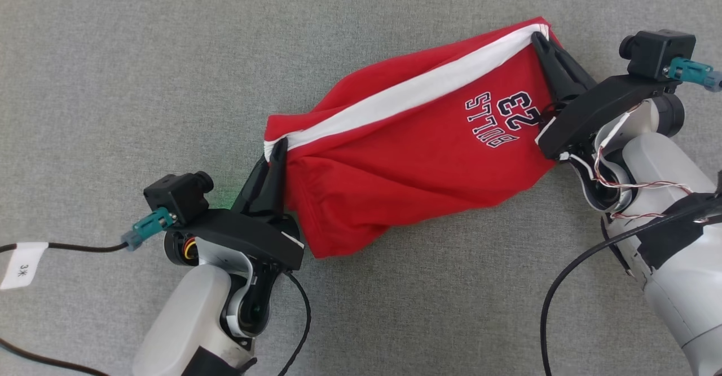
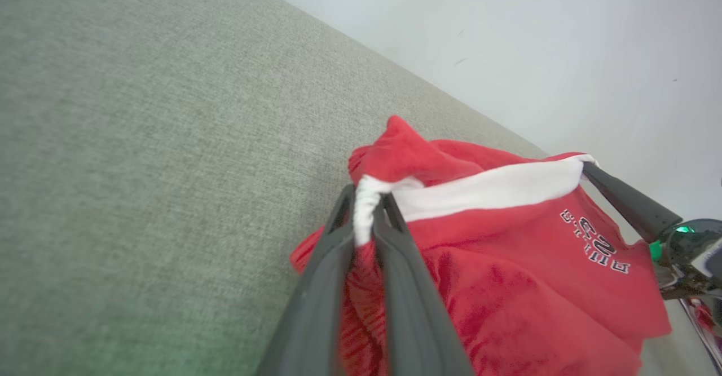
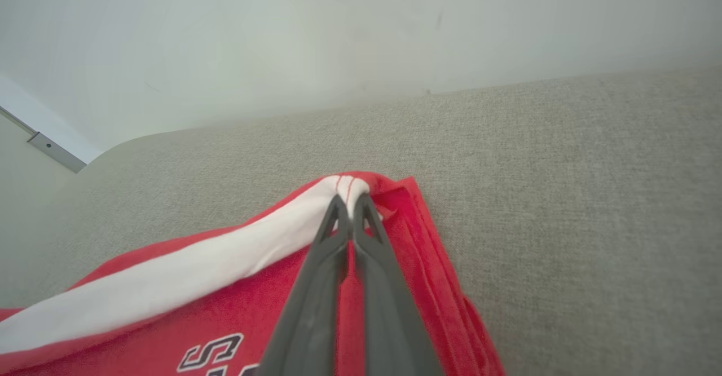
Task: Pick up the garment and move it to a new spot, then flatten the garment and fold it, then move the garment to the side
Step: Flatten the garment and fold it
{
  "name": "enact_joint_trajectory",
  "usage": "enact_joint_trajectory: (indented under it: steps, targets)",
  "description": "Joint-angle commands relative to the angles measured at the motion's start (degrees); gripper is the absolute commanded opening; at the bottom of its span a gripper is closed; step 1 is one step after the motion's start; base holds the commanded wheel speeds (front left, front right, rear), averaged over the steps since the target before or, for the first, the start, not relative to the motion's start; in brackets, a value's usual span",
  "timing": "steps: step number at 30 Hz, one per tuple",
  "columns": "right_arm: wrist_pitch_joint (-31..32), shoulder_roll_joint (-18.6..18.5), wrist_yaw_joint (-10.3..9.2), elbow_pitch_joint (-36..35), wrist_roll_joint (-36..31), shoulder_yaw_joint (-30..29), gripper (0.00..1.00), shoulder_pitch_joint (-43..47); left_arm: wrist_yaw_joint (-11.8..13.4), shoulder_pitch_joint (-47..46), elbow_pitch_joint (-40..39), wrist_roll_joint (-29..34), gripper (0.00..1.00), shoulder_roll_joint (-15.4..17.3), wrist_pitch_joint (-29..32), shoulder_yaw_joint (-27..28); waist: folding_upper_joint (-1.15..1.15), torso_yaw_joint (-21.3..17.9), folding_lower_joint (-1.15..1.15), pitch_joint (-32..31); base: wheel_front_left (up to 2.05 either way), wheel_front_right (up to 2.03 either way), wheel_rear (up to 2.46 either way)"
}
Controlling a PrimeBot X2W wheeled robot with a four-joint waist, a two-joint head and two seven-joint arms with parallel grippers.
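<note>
**Garment held up between both grippers; flattening, folding and setting aside remain**

At the left, the left gripper (image 1: 276, 149) has its two dark fingers nearly closed on the bunched end of the broad white stripe (image 1: 412, 91), with only the thickness of the cloth between them. The left wrist view shows the white band squeezed into a narrow roll right at the fingertips.

Between the arms hangs the red cloth garment (image 1: 406, 156), printed with "BULLS 23" in dark lettering. It is stretched along its striped edge from lower left to upper right, above the grey woven fabric surface (image 1: 169, 54). The red body sags below that edge in loose folds and creases. Whether the lowest fold touches the surface I cannot tell.

At the right, the right gripper (image 1: 540, 39) is fully closed, pinching the other end of the stripe at the garment's corner. The right wrist view shows its fingertips pressed together on the white hem.

As a judgement, the pick-up is done and the carry to a new spot is under way or just ending. The garment is not laid out yet, so flattening, folding and moving it to the side are all left.
</note>
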Motion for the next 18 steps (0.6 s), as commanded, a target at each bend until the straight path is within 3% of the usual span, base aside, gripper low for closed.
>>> enact_joint_trajectory:
  steps: [1,2,3,12,18]
  targets:
    - [-0.4,0.3,-0.02,0.3,0.4,0.5,0.22,-0.5,-0.2,-0.3,0.4,-0.2,0.36,0.0,-0.4,-0.2,-0.01,0.0,-0.01,-0.2,0.0,0.0,0.0]
    - [-1.2,0.3,-0.02,0.8,1.0,0.9,0.78,-0.9,0.0,-0.4,0.7,0.4,1.0,0.0,-0.7,-0.5,-0.01,-0.1,-0.01,-0.4,0.0,0.0,0.0]
    - [-2.0,0.4,-0.02,1.3,1.8,1.2,1.0,-1.0,0.2,-0.2,0.8,0.8,1.0,0.0,-1.0,-0.8,-0.01,-0.1,-0.01,-0.6,0.0,0.0,0.0]
    - [-10.2,-0.6,-0.02,1.7,-0.2,1.0,1.0,3.7,6.2,5.4,-6.4,9.1,1.0,3.4,-7.7,0.7,-0.01,-1.7,-0.01,-4.0,0.0,0.0,0.0]
    - [-10.7,0.9,-0.02,-5.6,-8.4,-8.0,1.0,11.8,9.6,11.2,-13.6,15.1,1.0,5.8,-8.6,3.4,-0.01,-3.5,-0.01,-6.4,0.0,0.0,0.0]
